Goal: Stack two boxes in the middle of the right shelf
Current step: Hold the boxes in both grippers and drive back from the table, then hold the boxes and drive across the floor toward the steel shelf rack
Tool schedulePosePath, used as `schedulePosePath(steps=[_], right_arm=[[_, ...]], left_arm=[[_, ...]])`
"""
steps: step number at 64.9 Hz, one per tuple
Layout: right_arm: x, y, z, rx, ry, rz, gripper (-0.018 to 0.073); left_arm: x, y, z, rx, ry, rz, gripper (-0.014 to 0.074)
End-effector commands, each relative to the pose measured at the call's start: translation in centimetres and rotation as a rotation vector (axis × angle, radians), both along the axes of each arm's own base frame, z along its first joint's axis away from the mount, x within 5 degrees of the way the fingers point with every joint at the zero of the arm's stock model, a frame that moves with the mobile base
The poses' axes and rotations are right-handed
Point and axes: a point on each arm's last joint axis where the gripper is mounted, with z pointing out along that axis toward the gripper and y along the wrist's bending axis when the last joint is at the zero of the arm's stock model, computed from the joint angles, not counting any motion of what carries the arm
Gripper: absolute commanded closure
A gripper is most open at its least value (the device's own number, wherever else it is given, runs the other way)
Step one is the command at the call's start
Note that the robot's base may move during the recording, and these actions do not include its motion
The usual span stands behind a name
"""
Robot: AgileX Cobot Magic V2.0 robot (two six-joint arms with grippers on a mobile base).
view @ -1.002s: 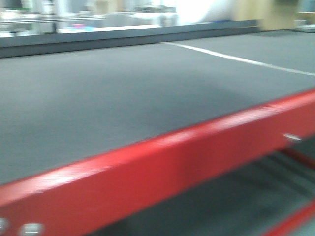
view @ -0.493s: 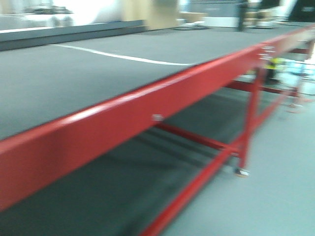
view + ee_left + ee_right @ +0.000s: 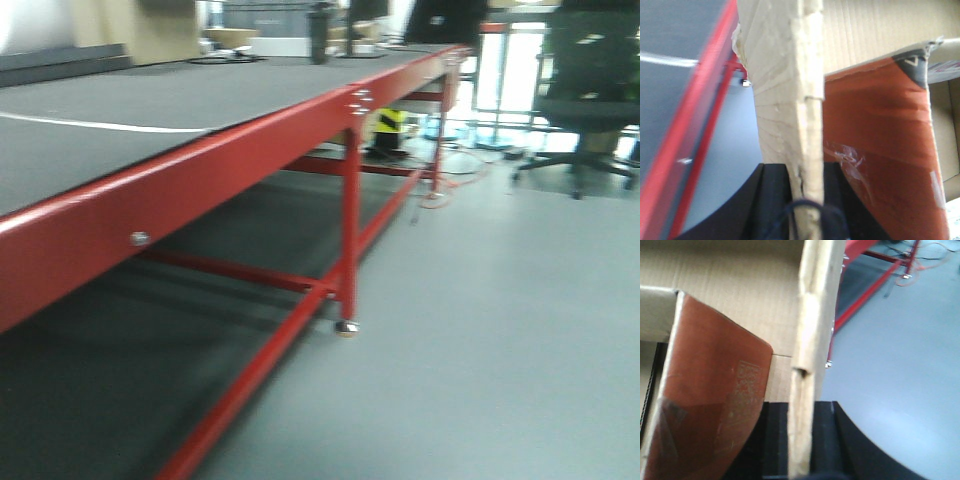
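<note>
A brown corrugated cardboard box [image 3: 785,90] fills the left wrist view, one upright wall seen edge-on. My left gripper [image 3: 807,190] is shut on that wall, a black finger on each side. In the right wrist view the box [image 3: 817,315] shows another edge-on wall, and my right gripper [image 3: 801,440] is shut on it. An orange-brown flap [image 3: 875,130] lies inside the box, also seen as the flap [image 3: 715,390] in the right wrist view. The box hangs above grey floor. The shelf is out of view, and neither the box nor the grippers show in the front view.
A long red-framed table [image 3: 200,170] with a dark grey top runs along the left, its leg [image 3: 349,230] standing on the grey floor [image 3: 500,330]. A black office chair [image 3: 585,90] stands far right. A yellow-and-black object [image 3: 388,125] and cables lie under the table's far end.
The front view has swung to the right: the red table edge has slid left, and the table leg, open floor and office chair have come into sight.
</note>
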Motion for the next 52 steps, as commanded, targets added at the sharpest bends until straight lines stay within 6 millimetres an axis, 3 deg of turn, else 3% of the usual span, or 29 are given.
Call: schedulePosePath(steps=[1,52], right_arm=[[-0.20,-0.59,1.03,-0.027,-0.093,-0.032,0.0713],[-0.20,-0.59,1.03,-0.027,-0.093,-0.032,0.0713]], left_arm=[[-0.43,0.37,0.94,-0.016,-0.055,0.009,0.0708],[-0.43,0.37,0.94,-0.016,-0.055,0.009,0.0708]])
